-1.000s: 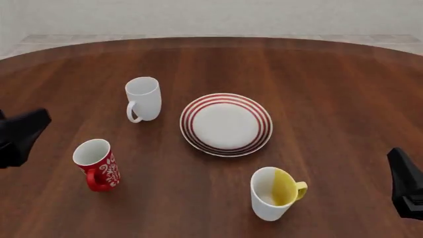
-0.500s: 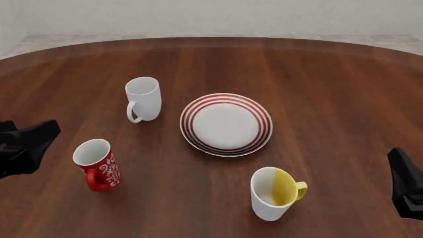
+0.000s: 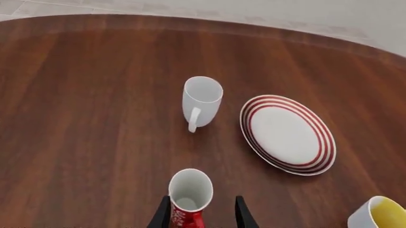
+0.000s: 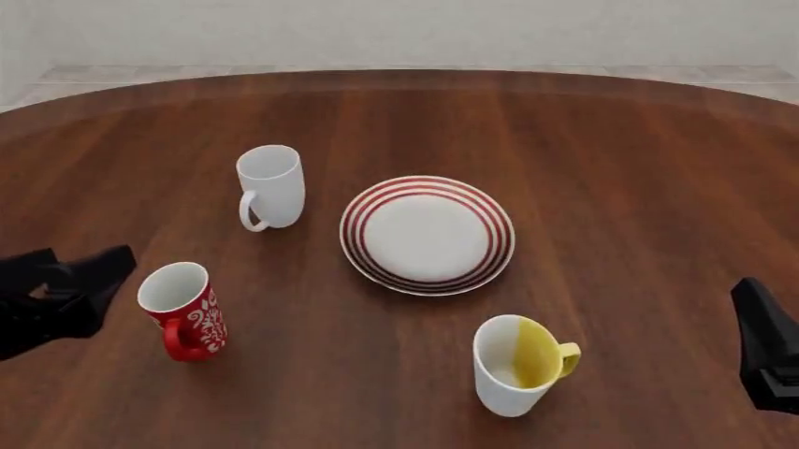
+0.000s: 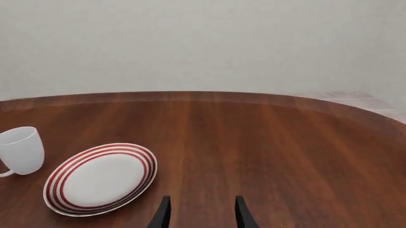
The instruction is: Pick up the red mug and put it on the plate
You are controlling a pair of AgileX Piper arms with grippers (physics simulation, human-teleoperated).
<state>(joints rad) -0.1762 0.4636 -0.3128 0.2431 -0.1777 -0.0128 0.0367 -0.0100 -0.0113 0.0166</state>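
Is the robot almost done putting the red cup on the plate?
Not yet. The red mug stands on the table, and the plate holds nothing. Right now the left gripper is open and still approaching the mug, not gripping. The right gripper waits at the side. Gripping, lifting and placing are all left.

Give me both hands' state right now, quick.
Left hand: open, still approaching the red mug, not closed on it.
Right hand: open, holding nothing.
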